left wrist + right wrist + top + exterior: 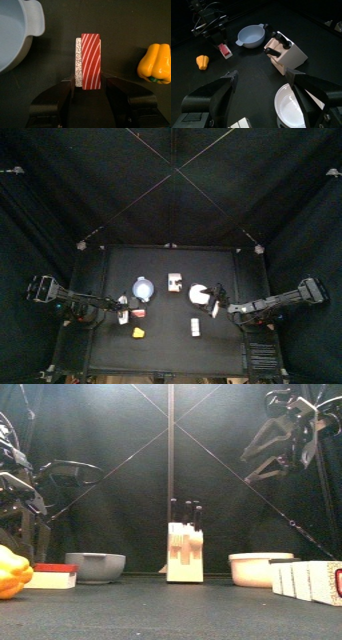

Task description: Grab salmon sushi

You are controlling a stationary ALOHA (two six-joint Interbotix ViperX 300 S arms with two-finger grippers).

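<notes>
The salmon sushi [90,61], a strip striped red and white on white rice, lies flat on the black table. My left gripper [90,81] is open, with its jaws standing close on either side of the sushi's near end. From above, the sushi [138,312] sits at the left gripper's [126,309] tip. At table height the sushi [54,576] shows low at the left. In the right wrist view the sushi [224,50] lies under the left arm. My right gripper [263,75] hangs wide open and empty above the table's right half.
A yellow pepper [154,62] lies beside the sushi and a blue-grey bowl [17,30] on its other side. A knife block [175,282] stands mid-table. Right of it are a white bowl [199,293] and white boxes [310,580].
</notes>
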